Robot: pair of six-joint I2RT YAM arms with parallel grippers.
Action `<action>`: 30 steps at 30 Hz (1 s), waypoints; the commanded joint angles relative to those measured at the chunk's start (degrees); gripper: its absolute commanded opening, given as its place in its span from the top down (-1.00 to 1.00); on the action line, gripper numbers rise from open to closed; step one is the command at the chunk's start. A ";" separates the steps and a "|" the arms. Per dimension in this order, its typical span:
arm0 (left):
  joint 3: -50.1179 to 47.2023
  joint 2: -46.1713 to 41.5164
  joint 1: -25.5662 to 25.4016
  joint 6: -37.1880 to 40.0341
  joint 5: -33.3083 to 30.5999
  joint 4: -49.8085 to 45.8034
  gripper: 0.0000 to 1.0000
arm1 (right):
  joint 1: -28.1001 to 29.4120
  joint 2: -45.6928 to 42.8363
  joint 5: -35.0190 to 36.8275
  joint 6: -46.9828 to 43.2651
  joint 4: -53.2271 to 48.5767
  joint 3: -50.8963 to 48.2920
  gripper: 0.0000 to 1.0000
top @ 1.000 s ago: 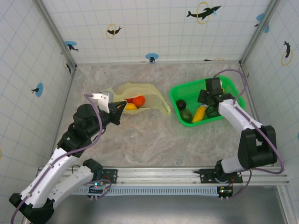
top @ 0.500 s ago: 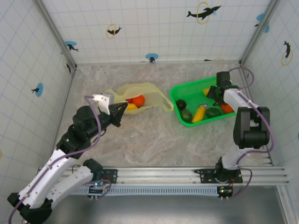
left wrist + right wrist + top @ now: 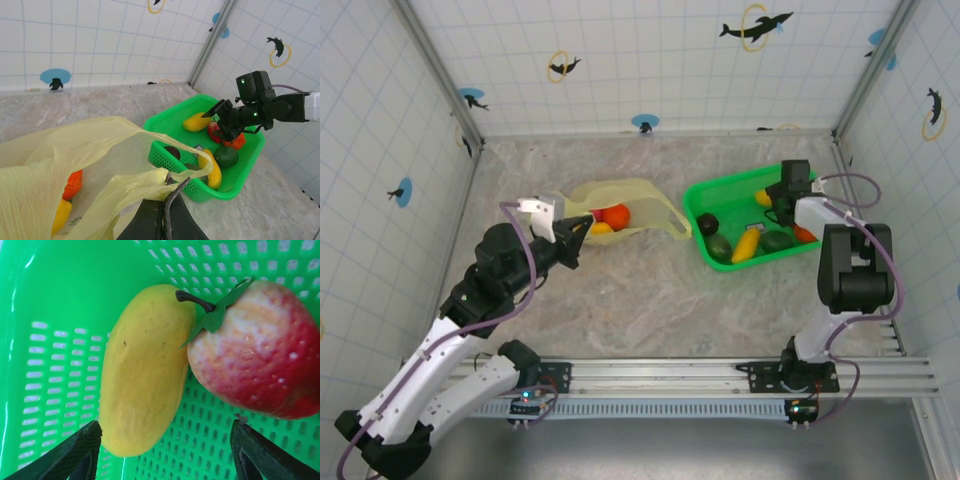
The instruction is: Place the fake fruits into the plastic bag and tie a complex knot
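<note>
Right gripper (image 3: 165, 442) wide — one mango (image 3: 145, 370), one red fruit (image 3: 255, 355)

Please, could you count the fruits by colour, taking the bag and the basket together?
Yellow fruits: 3
Orange-red fruits: 2
Pink-red fruits: 2
Dark green fruits: 2
Near-black fruit: 1
Total: 10

We see a beige marbled tabletop (image 3: 650, 300) enclosed on 3 sides by white tiled walls (image 3: 640, 60) dotted with dolphin stickers (image 3: 757, 25). 2 grey metal posts (image 3: 437, 70) rise at the far corners, and an aluminium rail (image 3: 670, 377) lines the near edge.
</note>
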 commanded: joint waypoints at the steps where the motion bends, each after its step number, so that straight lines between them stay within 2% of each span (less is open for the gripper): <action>1: 1.91 0.09 -0.29 1.43 -0.48 -0.44 1.00 | -0.31 3.68 1.24 5.92 2.81 2.97 -0.42; 10: 2.19 0.75 -0.30 1.84 -1.03 -1.19 1.00 | -1.50 10.33 0.32 7.42 3.15 7.52 -0.39; 17: 3.13 1.27 -0.29 1.87 -1.21 -1.92 1.00 | -1.92 12.41 -0.89 8.18 3.75 6.44 -0.15; 25: 3.60 2.24 -0.29 1.87 -1.25 -2.03 1.00 | -1.89 7.29 -3.97 5.56 9.24 2.91 0.11; 30: 3.45 2.51 -0.29 1.79 -1.07 -1.79 1.00 | -1.51 1.47 -4.86 3.81 9.59 0.95 0.17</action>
